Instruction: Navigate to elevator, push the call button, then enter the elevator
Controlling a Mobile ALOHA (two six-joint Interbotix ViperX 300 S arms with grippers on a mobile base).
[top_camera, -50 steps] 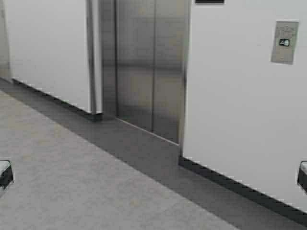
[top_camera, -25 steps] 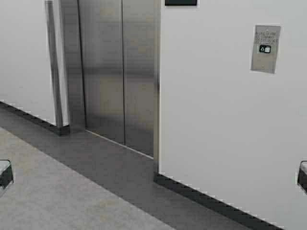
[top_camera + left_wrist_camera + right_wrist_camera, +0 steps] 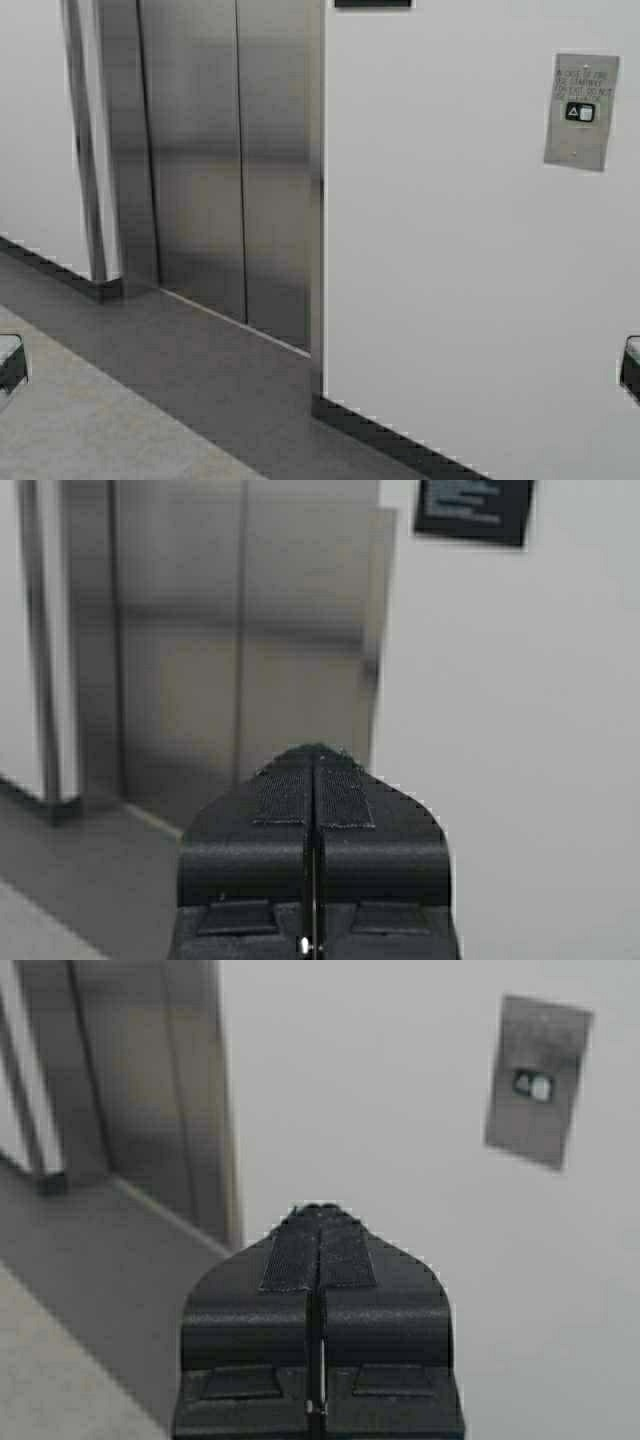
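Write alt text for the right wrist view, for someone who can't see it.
The right pincer, shut and holding nothing, points at a white wall where a steel plate carrying the call button hangs ahead of it, not touched. The elevator, doors closed, stands off to one side above a dark floor strip.

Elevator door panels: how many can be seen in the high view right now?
2. The left panel and the right panel meet shut at a centre seam, left of the white wall carrying the call button. None appear hidden.
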